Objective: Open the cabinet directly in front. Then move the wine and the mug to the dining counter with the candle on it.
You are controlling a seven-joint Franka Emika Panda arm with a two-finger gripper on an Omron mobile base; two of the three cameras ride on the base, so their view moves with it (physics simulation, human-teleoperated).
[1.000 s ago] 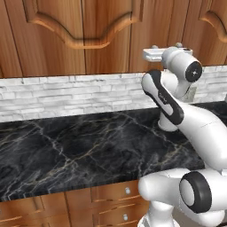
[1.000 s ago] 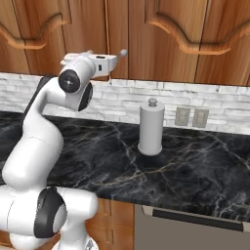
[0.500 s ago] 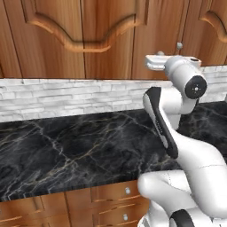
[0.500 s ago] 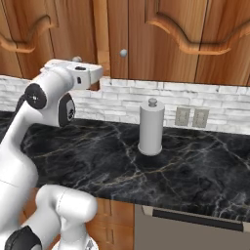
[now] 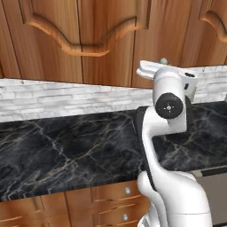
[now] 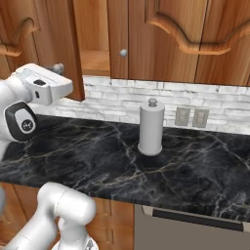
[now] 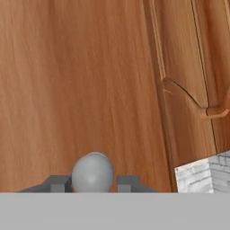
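Observation:
The cabinet [image 5: 88,26] of reddish-brown wood hangs above the black counter. In the right base view its left door [image 6: 46,34] stands partly swung out, and a bare wooden shelf [image 6: 95,61] shows in the gap. My gripper [image 7: 92,182] is shut on that door's round silver knob [image 7: 92,170], one dark fingertip [image 7: 58,183] on each side. The same knob [image 6: 58,68] sits just above my white hand [image 6: 44,84], and in the left base view the knob [image 5: 164,60] peeks out behind the hand. The wine, mug, dining counter and candle are out of view.
A grey paper-towel holder [image 6: 150,128] stands on the black marble counter [image 6: 97,156] before the white brick wall. Two wall sockets [image 6: 190,117] sit to its right. The neighbouring door's knob [image 6: 123,52] is free. Low drawers [image 5: 111,199] lie below.
My hand reached the knob and the fingers closed on it. The door, shut a second ago, has swung out towards me, uncovering the shelf. My arm pulled back and left.

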